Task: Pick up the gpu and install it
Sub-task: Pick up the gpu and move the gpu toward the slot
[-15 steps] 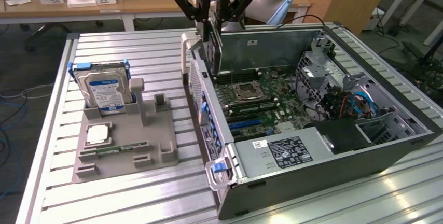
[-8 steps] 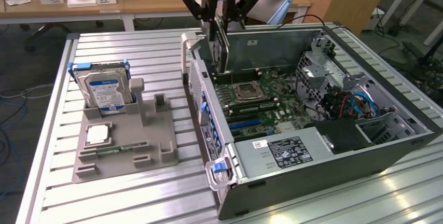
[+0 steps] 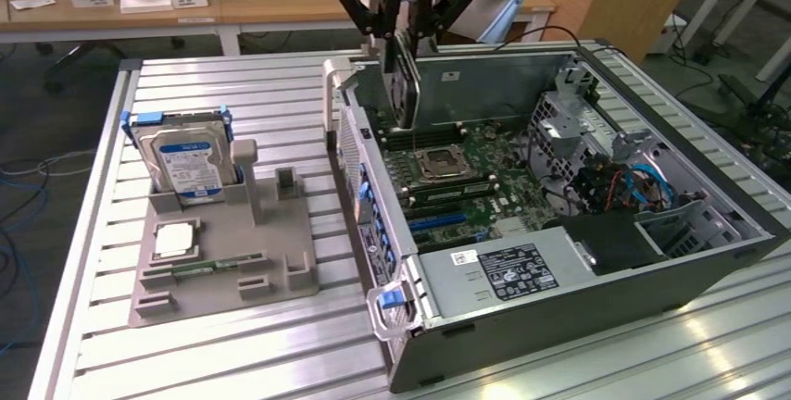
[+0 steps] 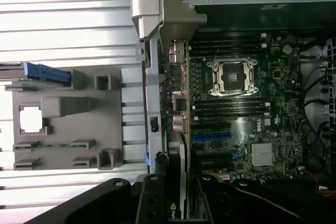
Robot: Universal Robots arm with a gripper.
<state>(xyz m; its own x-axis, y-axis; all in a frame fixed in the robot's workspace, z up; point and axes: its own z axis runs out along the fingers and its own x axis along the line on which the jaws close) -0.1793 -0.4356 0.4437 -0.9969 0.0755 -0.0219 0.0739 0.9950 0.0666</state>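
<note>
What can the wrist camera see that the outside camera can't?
Wrist view: a green logo on the edge of the graphics card. Exterior view: the blue label on the hard drive, the power supply and a desk behind. Both: the gripper holding the card upright at the open computer case, the empty processor socket, the grey parts holder.

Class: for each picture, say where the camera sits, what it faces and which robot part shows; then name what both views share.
Exterior view: off the arm, raised, looking down slantwise into the open computer case; the gripper shows, holding the gpu upright.
Wrist view: on the wrist, looking down past the fingers onto the motherboard.
Shared: gpu, CPU socket, grey holder.
</note>
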